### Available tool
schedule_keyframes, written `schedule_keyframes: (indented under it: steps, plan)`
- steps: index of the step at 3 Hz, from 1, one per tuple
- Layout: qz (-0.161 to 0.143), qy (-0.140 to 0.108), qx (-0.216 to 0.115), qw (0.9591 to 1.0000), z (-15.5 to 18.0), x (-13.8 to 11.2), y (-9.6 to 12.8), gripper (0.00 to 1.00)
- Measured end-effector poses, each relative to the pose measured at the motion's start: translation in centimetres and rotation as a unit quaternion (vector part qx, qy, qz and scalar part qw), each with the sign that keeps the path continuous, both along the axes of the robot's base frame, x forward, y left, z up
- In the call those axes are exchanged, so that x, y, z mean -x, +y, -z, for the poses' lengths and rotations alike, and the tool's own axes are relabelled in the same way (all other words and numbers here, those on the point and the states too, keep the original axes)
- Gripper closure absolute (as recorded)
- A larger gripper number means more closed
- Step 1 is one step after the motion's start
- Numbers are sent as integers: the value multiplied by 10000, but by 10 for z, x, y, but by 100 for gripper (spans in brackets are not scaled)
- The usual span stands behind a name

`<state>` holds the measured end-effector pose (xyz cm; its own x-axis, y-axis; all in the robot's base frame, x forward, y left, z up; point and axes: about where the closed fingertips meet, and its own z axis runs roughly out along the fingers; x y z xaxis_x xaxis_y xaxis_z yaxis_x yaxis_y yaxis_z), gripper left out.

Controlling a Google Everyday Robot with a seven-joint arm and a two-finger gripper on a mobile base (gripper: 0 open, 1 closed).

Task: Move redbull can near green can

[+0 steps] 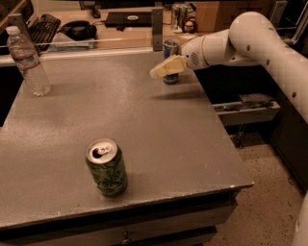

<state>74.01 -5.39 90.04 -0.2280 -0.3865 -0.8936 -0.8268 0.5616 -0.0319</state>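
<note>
The redbull can point(170, 48) stands upright near the far right edge of the grey table point(144, 120); only its silver top and blue base show. My gripper point(163, 68), at the end of the white arm point(240, 41) reaching in from the right, is at the can's height and covers its middle. I cannot tell whether it touches the can. The green can point(107, 166) stands upright near the table's front edge, far from the redbull can, with its opened silver top showing.
A clear plastic water bottle point(28, 60) stands at the table's far left. Behind the table a desk holds a keyboard point(42, 26) and other cans point(179, 12). The table's right edge drops to the floor point(260, 202).
</note>
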Motion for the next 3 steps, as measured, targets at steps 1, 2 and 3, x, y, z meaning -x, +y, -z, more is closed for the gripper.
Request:
schedule_keyframes:
  steps: [1, 2, 3]
  plan:
    - [263, -84, -136, 9995, 7, -14, -8, 22]
    - [358, -215, -214, 9989, 2, -18, -17, 46]
    - [303, -422, -336, 9981, -20, -17, -19, 69]
